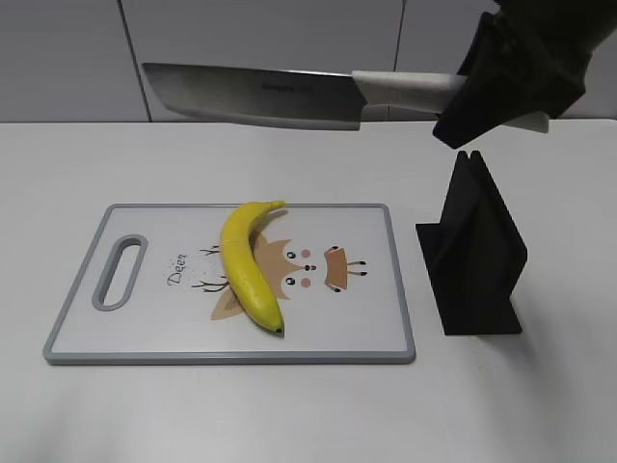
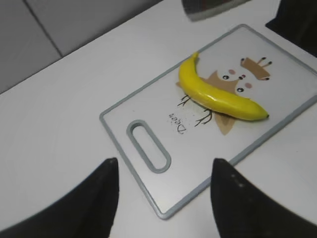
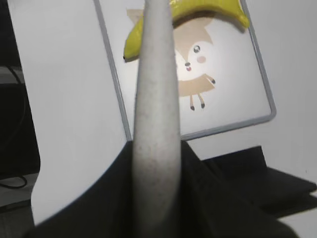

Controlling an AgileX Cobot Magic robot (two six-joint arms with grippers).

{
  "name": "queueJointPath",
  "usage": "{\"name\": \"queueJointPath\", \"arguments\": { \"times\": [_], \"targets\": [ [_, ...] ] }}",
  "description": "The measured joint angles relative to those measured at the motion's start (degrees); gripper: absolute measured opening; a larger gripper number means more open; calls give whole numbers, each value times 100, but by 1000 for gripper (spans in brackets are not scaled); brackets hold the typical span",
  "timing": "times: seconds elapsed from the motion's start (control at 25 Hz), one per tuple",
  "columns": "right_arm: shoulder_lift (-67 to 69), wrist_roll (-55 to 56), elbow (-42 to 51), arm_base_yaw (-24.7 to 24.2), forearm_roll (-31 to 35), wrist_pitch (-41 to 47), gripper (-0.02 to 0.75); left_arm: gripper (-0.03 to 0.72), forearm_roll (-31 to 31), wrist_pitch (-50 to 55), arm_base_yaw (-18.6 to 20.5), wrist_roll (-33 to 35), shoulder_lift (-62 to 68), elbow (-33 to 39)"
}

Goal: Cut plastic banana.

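1. The plastic banana [image 1: 250,265] lies on the cutting board [image 1: 376,338], over the printed deer cartoon [image 1: 313,268] near the board's middle. Its stem points toward the board's far edge and its dark tip toward the near edge. Nothing is touching it.

2. The right pincer [image 1: 501,87] is pinching the pale handle of a cleaver-style knife [image 1: 255,95]. The blade is held level, high above the board's far edge and well clear of the banana. In the right wrist view the handle runs straight out toward the board, with the banana beyond it.

3. The left pincer [image 2: 163,193] is spread and empty. It hovers off the board's corner beside the handle slot [image 2: 147,146], apart from everything.

4. A black knife stand [image 1: 474,256] sits on the white surface [image 1: 289,415] just beside the board's right edge, with no knife in it.

5. Handling judgement: the banana looks smooth, glossy and hollow-light, so it is probably stiff but slippery. Its curved body rests on little contact, so a blade pressing down could make it roll or skid across the slick board.

6. The best place to steady it seems to be the thicker stretch toward the stem, leaving the mid-body free for the blade. A gentle, even pinch across its width should do, since squeezing hard may squirt it sideways.

7. The cut has not begun; the blade must first come down over the banana's middle, crosswise to its length.
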Motion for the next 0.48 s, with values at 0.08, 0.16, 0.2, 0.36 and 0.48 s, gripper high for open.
{"name": "queueJointPath", "arguments": {
  "times": [0.08,0.16,0.2,0.36,0.48],
  "targets": [
    [110,-388,0,0,132,0,180,573,-322,91,0,690,670,-410],
    [258,-630,0,0,195,0,180,573,-601,233,-5,1292,1290,-880],
    [329,-721,0,0,195,0,180,573,-739,290,-5,1590,1605,-1075],
    [682,-1198,-39,0,207,0,180,573,-1229,667,-5,2735,2711,-1875],
    [946,-1346,-228,0,202,0,180,567,-1394,895,-67,3376,3378,-2271]
  ]
}}
